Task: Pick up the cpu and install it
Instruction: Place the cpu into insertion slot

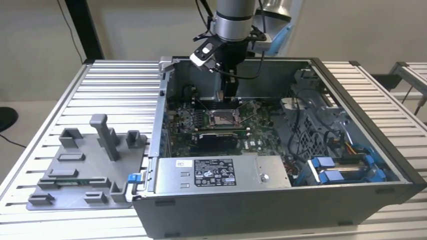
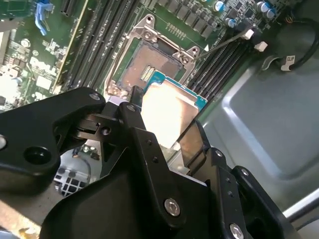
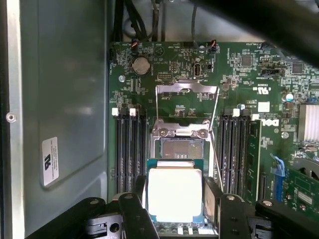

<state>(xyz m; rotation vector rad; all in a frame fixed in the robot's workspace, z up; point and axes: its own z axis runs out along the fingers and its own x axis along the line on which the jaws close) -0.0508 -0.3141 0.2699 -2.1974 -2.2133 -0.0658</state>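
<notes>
1. I've got the claw (image 3: pixel 174 201) clenched on the cpu (image 3: pixel 174 193), pinching it by two opposite edges, silvery top towards the camera in both wrist views.
2. In the exterior view the arm sits at upper centre of the frame, reaching down into the open computer case (image 1: pixel 220 212) on the bench (image 1: pixel 113 82). The claw tip hangs over the motherboard (image 1: pixel 263 120).
3. The first wrist view shows the cpu just short of the socket (image 3: pixel 179 149), partly overlapping its near edge. Whether it touches yet, I can't tell.
4. The socket is bare and ready: the load plate (image 3: pixel 187 88) stands swung open on the far side, and the thin lever (image 3: pixel 215 149) runs along one flank.
5. My read is that this step is all about squareness. The chip's edges look roughly parallel to the socket frame, but it needs centring over the opening before any descent.
6. I'd judge level to matter most: a tilted corner could bend the contacts, so go flat, slow, with no pressing.
7. I'm watching that lever, which runs close to one side of the claw.
</notes>
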